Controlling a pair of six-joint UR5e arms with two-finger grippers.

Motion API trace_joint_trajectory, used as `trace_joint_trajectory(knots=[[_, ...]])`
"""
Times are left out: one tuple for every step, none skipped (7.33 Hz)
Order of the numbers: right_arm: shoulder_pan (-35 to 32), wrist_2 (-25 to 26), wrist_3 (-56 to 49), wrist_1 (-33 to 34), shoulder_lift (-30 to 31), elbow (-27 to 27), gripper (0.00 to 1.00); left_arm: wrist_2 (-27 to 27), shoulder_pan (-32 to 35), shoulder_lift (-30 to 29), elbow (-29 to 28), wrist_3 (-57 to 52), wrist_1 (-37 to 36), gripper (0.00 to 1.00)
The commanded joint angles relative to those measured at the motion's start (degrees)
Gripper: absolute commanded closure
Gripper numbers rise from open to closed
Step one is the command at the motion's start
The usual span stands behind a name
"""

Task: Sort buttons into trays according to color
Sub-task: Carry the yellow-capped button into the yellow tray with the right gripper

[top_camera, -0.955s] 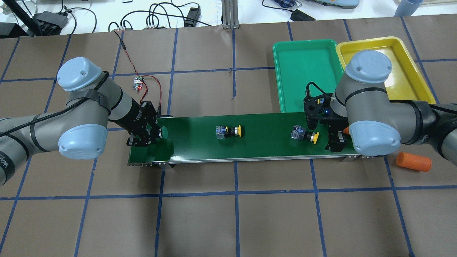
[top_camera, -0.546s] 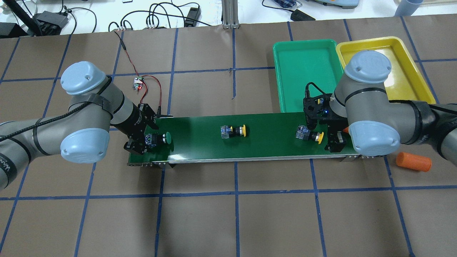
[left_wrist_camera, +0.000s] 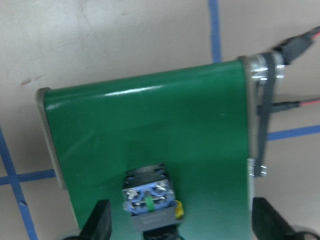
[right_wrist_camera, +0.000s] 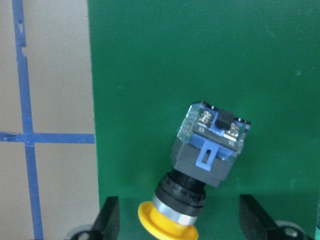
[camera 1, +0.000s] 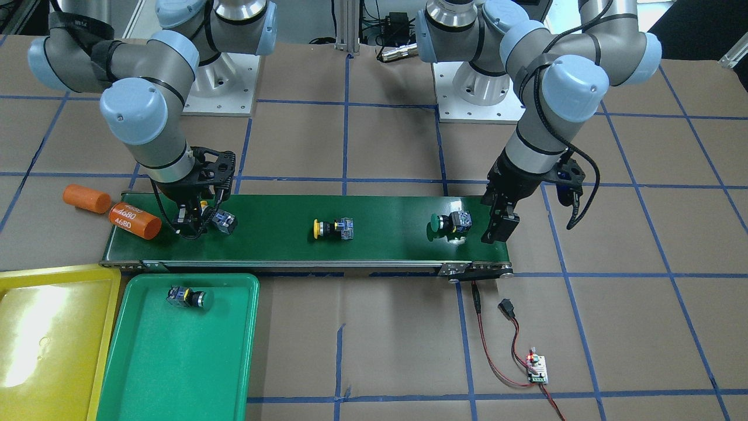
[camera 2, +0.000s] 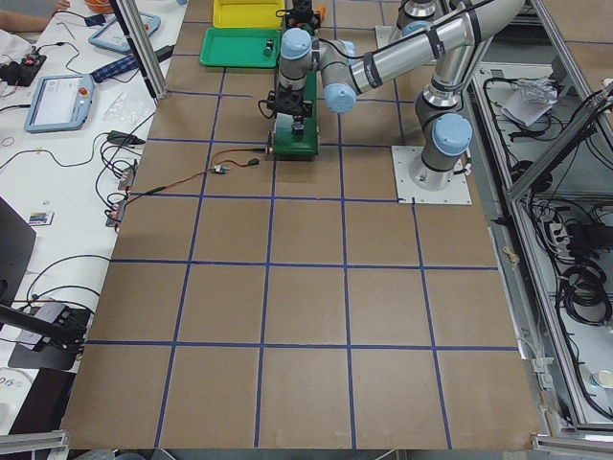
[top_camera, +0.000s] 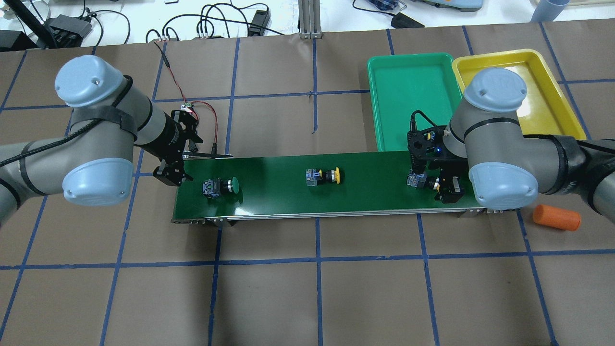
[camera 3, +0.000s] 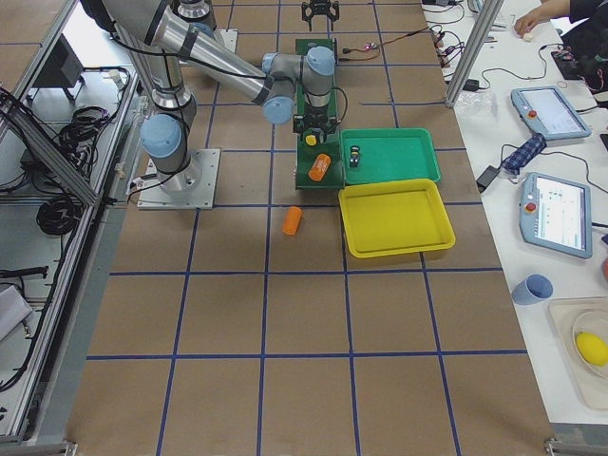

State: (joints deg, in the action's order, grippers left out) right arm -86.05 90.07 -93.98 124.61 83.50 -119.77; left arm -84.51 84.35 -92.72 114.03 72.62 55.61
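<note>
Green belt (top_camera: 278, 192), yellow button (right_wrist_camera: 207, 150) inside spread right claw (right_wrist_camera: 182, 220)

Three on their sides along the belt (camera 1: 385, 216) — green-capped button (camera 1: 447, 223), middle yellow-capped button (camera 1: 332, 228), end yellow-capped button (camera 1: 224, 222). Fourth button (camera 1: 186, 297) (cap colour unclear) inside green tray (camera 1: 175, 362) — yellow tray (camera 1: 52, 345) alongside.

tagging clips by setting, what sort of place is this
Most likely a robotics lab or test cell: a short conveyor belt on a paper-covered table gridded with blue tape, a teach pendant beside it, and loose cables along the table's far edge.
</note>
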Motion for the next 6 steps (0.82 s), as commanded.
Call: trace_joint_trajectory(knots=[[0.0, 0.1, -0.15, 0.89, 0.0, -0.02, 0.68, -1.36, -0.15, 3.23, -2.15, -8.84, 0.38, 0.09], [0.0, 0.37, -0.23, 0.89, 0.0, 0.06, 0.91, -1.27, -0.93, 3.25, -2.23, -13.51, 0.21, 0.09], [0.0, 0.54, -0.15, 0.89, 0.0, 0.5, 1.0, -0.66, -1.03, 2.64, -2.84, -15.38, -0.14, 0.04], [0.0, 0.72, -0.58, 1.24, 0.0, 1.11, 1.0, -1.01, -1.03, 2.46, -2.24, -15.92, -0.5, 0.0], [0.18, 0.89, -1.28, 1.51, -0.61, 3.12, 1.0, -1.36, -1.03, 1.85, -2.15, -18.36, -1.72, 0.0], [0.44, 1.07, -1.46, 1.42, -3.31, 7.4, 1.0, -1.36, -1.11, 1.84, -2.06, -22.3, -3.47, 0.0]])
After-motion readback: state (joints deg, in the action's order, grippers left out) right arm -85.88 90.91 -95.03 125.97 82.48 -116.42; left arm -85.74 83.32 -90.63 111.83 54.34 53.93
